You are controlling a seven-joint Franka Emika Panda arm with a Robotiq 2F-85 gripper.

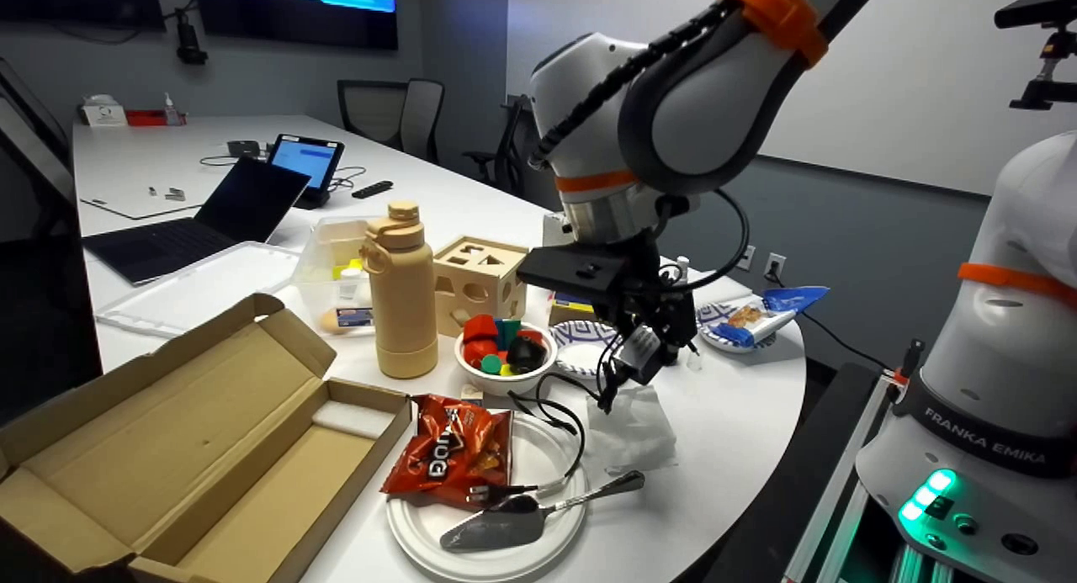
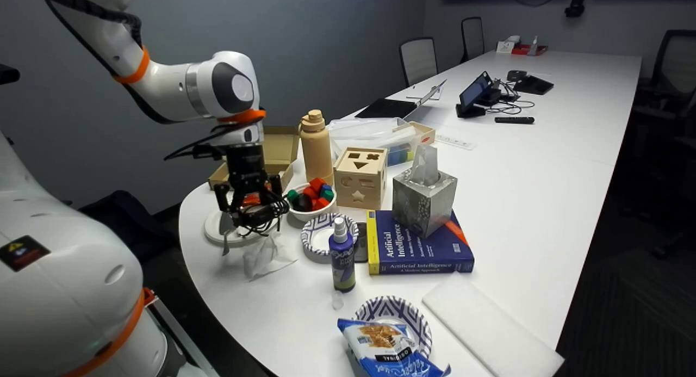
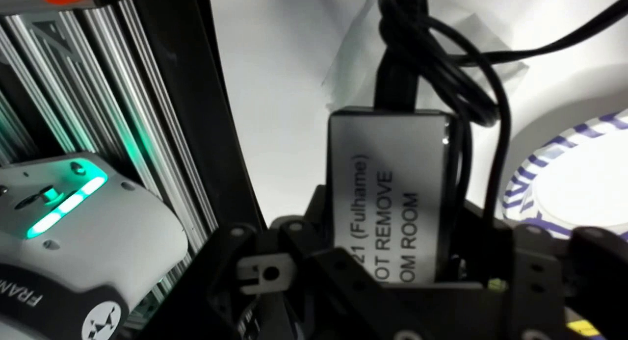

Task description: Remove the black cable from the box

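Note:
The black cable [image 1: 612, 391] hangs from my gripper [image 1: 652, 335], with a bundled coil [image 3: 417, 45] below a flat block [image 3: 387, 183] bearing a white label. In the wrist view, my gripper [image 3: 392, 217] has its fingers on either side of this block and is shut on it. One end of the cable trails down to the white plate [image 1: 421, 545]. In an exterior view, the bundle [image 2: 266, 216] shows at the gripper [image 2: 251, 203], above the table. The open brown cardboard box [image 1: 278, 499] lies apart from the gripper; it is partly hidden behind the arm in an exterior view [image 2: 280, 143].
The plate holds a red chip bag [image 1: 454, 448] and a cake server [image 1: 505, 524]. Around stand a bowl of blocks [image 1: 505, 385], a tan bottle [image 1: 404, 305], a wooden shape box [image 2: 360, 178], a spray bottle [image 2: 342, 257] and a tissue box [image 2: 421, 203] on a book [image 2: 418, 254].

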